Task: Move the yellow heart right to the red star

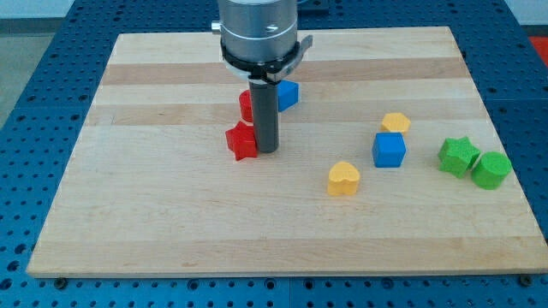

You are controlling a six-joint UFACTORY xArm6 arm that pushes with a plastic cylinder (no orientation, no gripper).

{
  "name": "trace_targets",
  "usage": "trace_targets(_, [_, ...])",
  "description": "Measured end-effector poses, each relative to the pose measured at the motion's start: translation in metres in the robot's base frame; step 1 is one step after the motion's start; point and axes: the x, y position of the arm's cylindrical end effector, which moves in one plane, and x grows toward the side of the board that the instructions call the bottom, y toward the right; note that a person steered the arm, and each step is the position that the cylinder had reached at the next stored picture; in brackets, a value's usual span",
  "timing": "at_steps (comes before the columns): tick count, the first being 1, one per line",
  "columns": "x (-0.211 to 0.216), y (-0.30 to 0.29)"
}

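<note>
The yellow heart [343,179] lies on the wooden board [171,222], right of centre and toward the view's bottom. The red star [241,141] lies left of it, near the board's middle. My tip [267,151] stands right against the red star's right side, well to the left of the yellow heart and a little above it in the view. The arm's grey body hangs over the board's top middle and hides part of what lies behind the rod.
A second red block [246,105] and a blue block [287,94] sit just behind the rod, partly hidden. A blue cube [389,150] and a yellow hexagon-like block [396,122] lie to the right. A green star [459,156] and a green round block [491,169] sit near the right edge.
</note>
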Motion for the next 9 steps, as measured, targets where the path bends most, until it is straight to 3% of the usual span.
trace_targets(2, [-0.003, -0.006])
trace_targets(5, [0.007, 0.052])
trace_targets(9, [0.082, 0.019])
